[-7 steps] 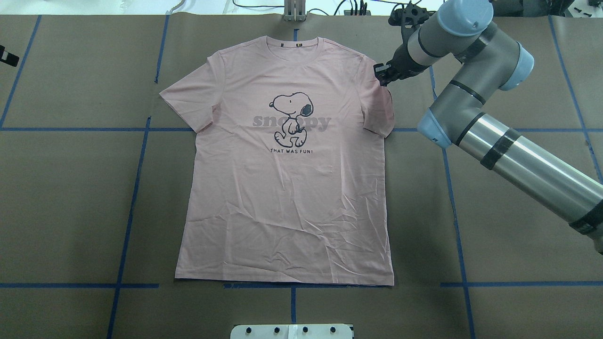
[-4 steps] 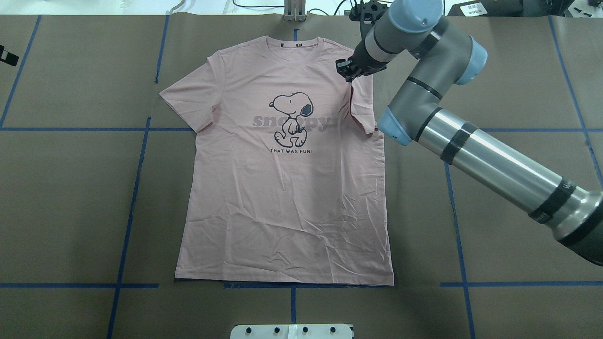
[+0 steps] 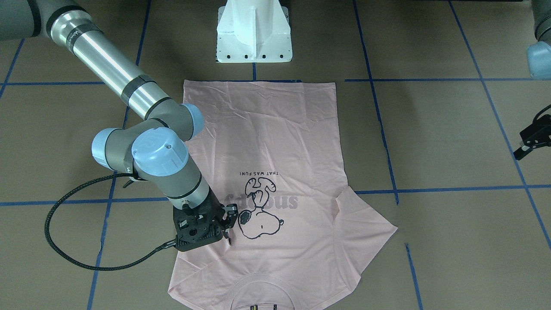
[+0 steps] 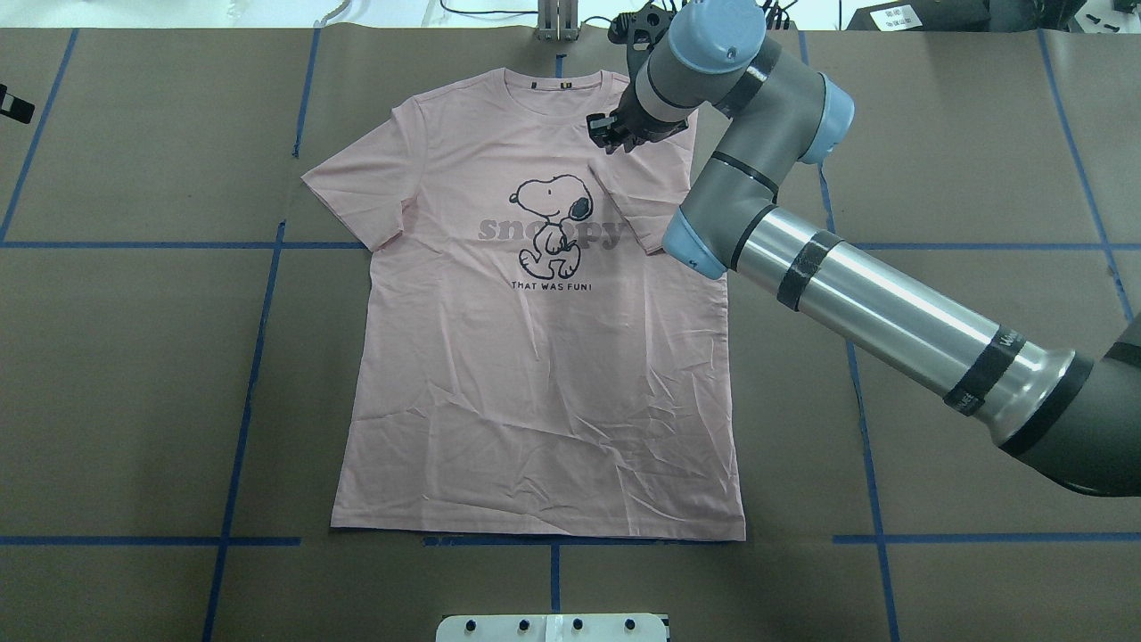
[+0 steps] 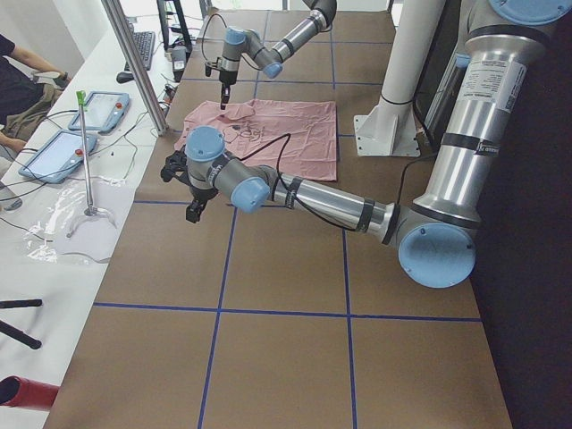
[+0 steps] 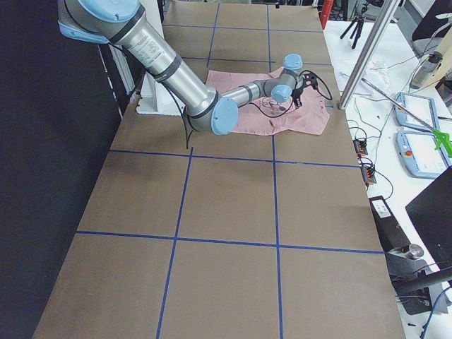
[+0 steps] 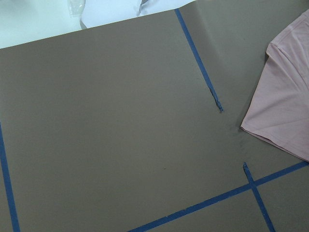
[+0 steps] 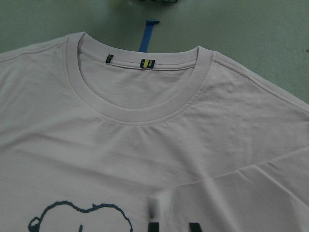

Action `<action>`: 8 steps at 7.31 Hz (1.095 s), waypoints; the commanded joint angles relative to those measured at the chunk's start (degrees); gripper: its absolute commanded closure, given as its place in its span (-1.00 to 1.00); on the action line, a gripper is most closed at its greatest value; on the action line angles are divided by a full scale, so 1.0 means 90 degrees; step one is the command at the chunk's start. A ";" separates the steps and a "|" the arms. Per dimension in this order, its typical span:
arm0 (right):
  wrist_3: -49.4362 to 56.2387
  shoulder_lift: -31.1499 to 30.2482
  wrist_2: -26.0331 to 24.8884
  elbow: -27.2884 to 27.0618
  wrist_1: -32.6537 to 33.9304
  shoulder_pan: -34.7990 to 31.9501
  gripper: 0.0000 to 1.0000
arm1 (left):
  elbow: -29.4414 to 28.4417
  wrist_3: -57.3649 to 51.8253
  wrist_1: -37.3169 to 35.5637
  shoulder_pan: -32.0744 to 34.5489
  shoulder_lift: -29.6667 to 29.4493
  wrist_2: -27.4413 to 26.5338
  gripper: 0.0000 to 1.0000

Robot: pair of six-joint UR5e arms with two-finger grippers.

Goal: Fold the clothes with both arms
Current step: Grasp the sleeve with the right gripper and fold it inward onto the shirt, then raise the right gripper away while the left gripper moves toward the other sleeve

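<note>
The left gripper (image 3: pixel 530 138) hangs above bare brown worktop (image 4: pixel 134 357), well apart from the T-shirt (image 4: pixel 535 401). It holds nothing, but I cannot tell how far its fingers are parted. Its wrist camera sees only worktop, blue tape lines (image 7: pixel 203 72), a white surface beyond the worktop and the tip of one sleeve at the frame's right edge.

The pale pink T-shirt lies flat in the middle of the worktop, print up, with the hem toward the robot and the collar (image 8: pixel 140 108) away from it. The spread sleeve (image 4: pixel 352 192) on the robot's left lies out flat on the worktop. The dog print (image 4: pixel 553 223) sits on the chest.

The folded sleeve (image 4: pixel 637 209) on the robot's right is turned inward over the chest, its edge right beside the end of the grey lettering. The right gripper (image 4: pixel 613 135) is opening at that sleeve's upper corner, just beside the dog's head, fingers pointing down and letting go of the fabric.
</note>
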State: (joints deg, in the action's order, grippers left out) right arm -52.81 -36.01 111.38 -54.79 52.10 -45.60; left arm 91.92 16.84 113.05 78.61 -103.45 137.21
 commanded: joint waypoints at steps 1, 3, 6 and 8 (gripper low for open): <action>-0.0709 0.0007 -0.0100 -0.0016 -0.0018 0.0037 -1.00 | 0.0021 -0.0006 0.0065 -0.0014 -0.0029 -0.0030 -1.00; -0.0928 -0.0138 0.0801 -0.0956 0.1640 -0.0292 -1.00 | -0.0056 0.0690 0.0436 -0.0480 -0.0223 -0.0059 -1.00; -0.0279 -0.1433 0.1889 -0.2833 0.2911 -0.1054 -1.00 | -0.0231 0.3852 0.0476 -0.1963 -0.0993 -0.1684 -0.98; 0.0912 -0.2099 0.2195 -0.3324 0.3388 -0.1659 -1.00 | -0.0727 0.4319 0.0504 -0.2599 -0.1384 -0.2915 -0.98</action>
State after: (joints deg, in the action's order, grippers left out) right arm -50.66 -50.95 129.62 -81.44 79.76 -57.23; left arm 88.16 52.28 117.27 58.87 -113.52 117.95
